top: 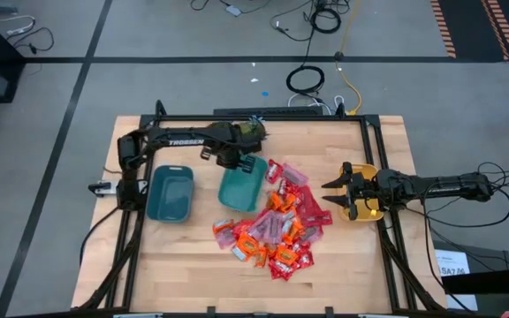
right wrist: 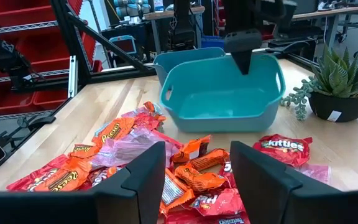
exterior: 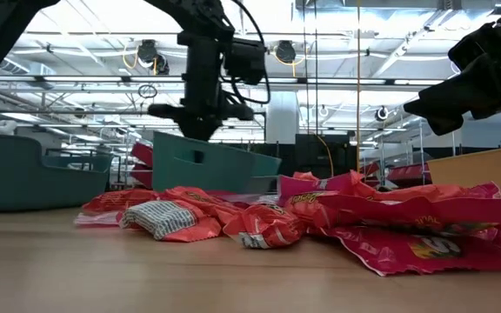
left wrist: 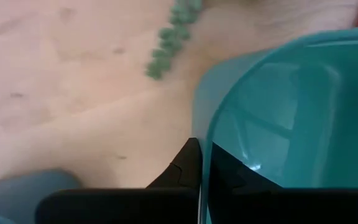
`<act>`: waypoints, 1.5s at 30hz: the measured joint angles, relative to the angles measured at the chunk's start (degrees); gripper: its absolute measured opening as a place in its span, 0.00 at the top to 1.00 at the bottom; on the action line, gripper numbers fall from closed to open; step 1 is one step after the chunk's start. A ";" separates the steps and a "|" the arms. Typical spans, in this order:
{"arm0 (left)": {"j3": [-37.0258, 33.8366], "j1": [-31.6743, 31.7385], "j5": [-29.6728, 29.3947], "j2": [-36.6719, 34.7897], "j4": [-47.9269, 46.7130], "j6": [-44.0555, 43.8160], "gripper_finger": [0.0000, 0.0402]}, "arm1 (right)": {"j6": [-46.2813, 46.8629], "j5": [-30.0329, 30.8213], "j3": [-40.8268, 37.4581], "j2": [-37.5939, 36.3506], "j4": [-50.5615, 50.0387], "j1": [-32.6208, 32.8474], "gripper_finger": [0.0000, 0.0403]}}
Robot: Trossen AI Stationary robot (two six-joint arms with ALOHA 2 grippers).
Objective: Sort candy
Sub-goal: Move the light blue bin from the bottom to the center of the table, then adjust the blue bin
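Left gripper (top: 233, 161) pinched on tilted teal bin (top: 242, 185) rim beside candy (top: 277, 225) heap mid-table; right gripper (top: 343, 192) spread, empty, hovering nearby; risk: rim slipping, bin dropping onto wrappers

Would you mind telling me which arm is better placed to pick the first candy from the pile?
The right: its end effector is open, empty and beside the candy, while the left end effector is shut on the tilted teal bowl.
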 joint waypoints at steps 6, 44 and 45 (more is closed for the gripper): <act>-0.05 1.14 -0.06 -1.10 1.14 0.50 0.97 | -0.01 -0.01 0.00 0.00 0.01 0.00 0.57; 0.94 -5.58 -12.55 -10.56 -14.55 -5.23 0.79 | 0.00 0.00 0.00 0.00 0.00 0.00 0.57; 0.73 -6.58 -13.76 -10.58 -15.66 -7.14 0.79 | -0.01 0.00 -0.01 0.00 0.01 -0.02 0.57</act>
